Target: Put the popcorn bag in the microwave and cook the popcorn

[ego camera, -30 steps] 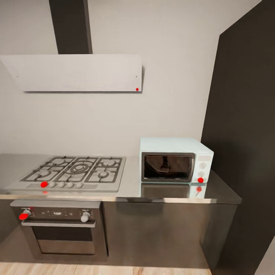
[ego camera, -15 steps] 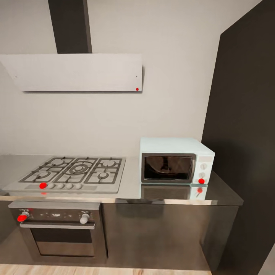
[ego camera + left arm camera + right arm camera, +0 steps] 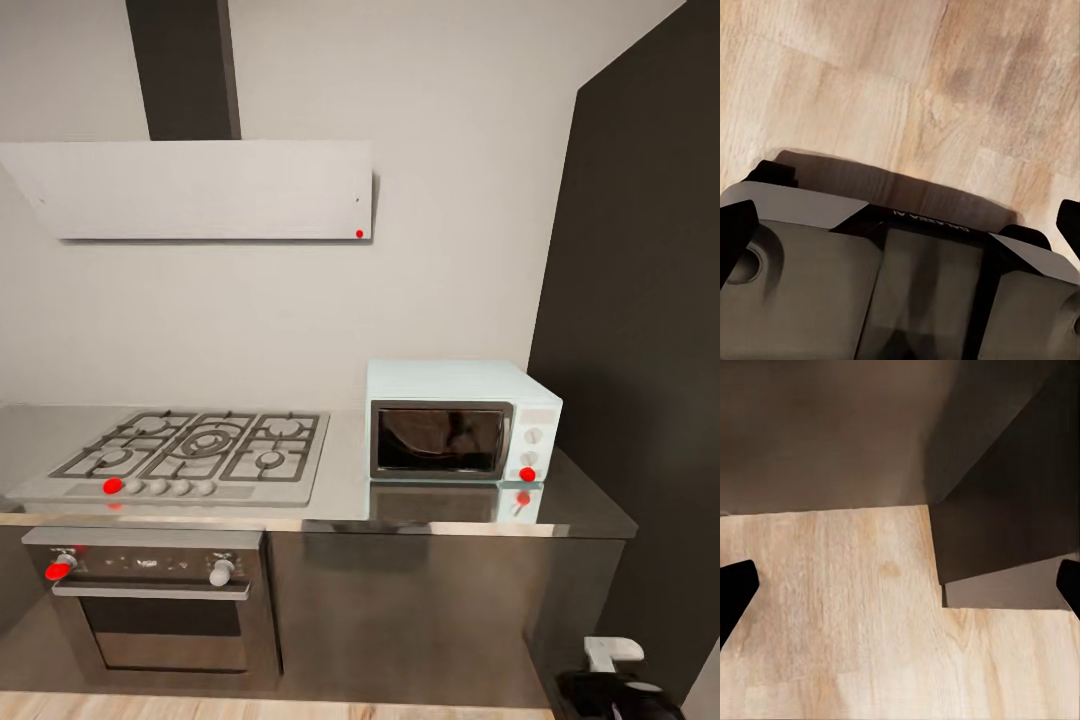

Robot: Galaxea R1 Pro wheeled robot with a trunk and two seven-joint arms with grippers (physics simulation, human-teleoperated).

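Observation:
The pale mint-blue microwave [image 3: 462, 420] stands on the grey countertop [image 3: 345, 485] at the right end, its dark glass door shut and a red light by its knobs. The popcorn bag and the popcorn are out of view. My left gripper [image 3: 900, 225] hangs open over the wood floor and my own dark base, its black fingertips [image 3: 733, 234] far apart. My right gripper [image 3: 900, 585] is open too, above the floor by the foot of a dark cabinet. Part of my right arm [image 3: 612, 678] shows low at the right of the head view.
A grey gas hob [image 3: 190, 450] lies left of the microwave, with a built-in oven [image 3: 160, 600] below and a white hood [image 3: 200, 190] above. A tall dark cabinet [image 3: 650, 350] walls off the right side. Light wood floor [image 3: 200, 706] runs along the cabinet fronts.
My right arm has come up into the lower right corner of the head view. The head view shifted slightly one second ago and has held since.

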